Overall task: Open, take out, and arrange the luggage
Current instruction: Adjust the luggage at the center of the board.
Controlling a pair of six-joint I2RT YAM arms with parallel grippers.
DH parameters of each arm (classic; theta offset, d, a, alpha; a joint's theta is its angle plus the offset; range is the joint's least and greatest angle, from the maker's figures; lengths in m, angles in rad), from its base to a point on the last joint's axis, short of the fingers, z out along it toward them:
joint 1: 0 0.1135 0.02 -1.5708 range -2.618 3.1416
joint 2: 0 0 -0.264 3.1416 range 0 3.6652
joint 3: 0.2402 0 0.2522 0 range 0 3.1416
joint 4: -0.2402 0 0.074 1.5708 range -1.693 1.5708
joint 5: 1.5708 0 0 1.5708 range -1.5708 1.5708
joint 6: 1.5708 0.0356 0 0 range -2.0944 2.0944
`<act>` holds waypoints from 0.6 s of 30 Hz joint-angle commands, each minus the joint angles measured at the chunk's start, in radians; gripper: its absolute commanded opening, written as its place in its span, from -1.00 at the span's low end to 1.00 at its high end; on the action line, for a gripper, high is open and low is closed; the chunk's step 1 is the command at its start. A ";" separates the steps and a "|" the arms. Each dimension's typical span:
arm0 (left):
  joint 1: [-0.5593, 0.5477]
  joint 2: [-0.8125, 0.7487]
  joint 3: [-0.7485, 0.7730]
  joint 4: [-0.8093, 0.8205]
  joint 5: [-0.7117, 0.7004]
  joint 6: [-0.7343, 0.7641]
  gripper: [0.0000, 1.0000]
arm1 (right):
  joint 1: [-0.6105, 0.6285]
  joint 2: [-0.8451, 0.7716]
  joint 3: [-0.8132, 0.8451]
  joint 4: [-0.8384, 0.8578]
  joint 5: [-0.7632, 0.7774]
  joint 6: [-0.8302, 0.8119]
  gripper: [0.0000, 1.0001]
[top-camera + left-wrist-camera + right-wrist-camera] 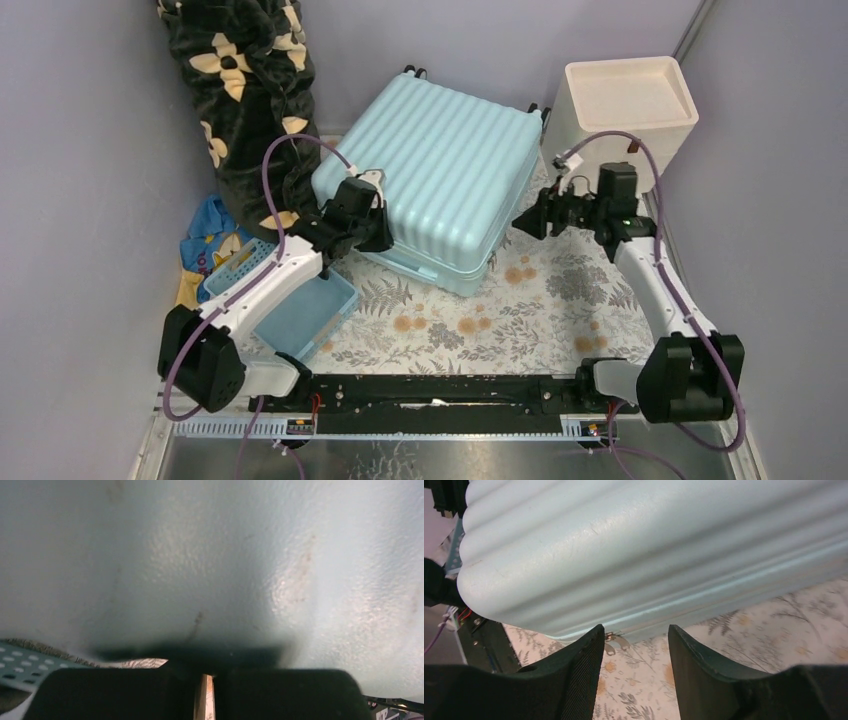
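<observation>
Currently, luggage (440, 170) closed, left gripper (204, 675) pinched narrow against its shell, right gripper (635, 632) parted.

luggage (440, 170) pale aqua; tablecloth (560, 300) floral; blanket (245, 90) black, apparently cream flowers

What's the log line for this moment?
luggage: closed, lying flat | left tool: shut, at its left edge | right tool: open, facing its seam, holding nothing

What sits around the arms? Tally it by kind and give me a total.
Suitcase: 1
Blue baskets: 2
Cream box: 1
Cloths: 2
Total: 6
</observation>
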 commanded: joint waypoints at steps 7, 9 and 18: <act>0.014 0.137 0.156 0.300 -0.031 0.012 -0.76 | -0.179 -0.099 -0.052 0.020 -0.259 -0.111 0.14; 0.014 0.085 0.130 0.287 -0.029 0.021 -0.67 | -0.179 -0.123 -0.079 0.032 -0.308 -0.154 0.15; 0.015 -0.333 -0.180 0.326 0.196 0.026 0.17 | -0.179 -0.216 -0.226 -0.037 -0.449 -0.515 0.84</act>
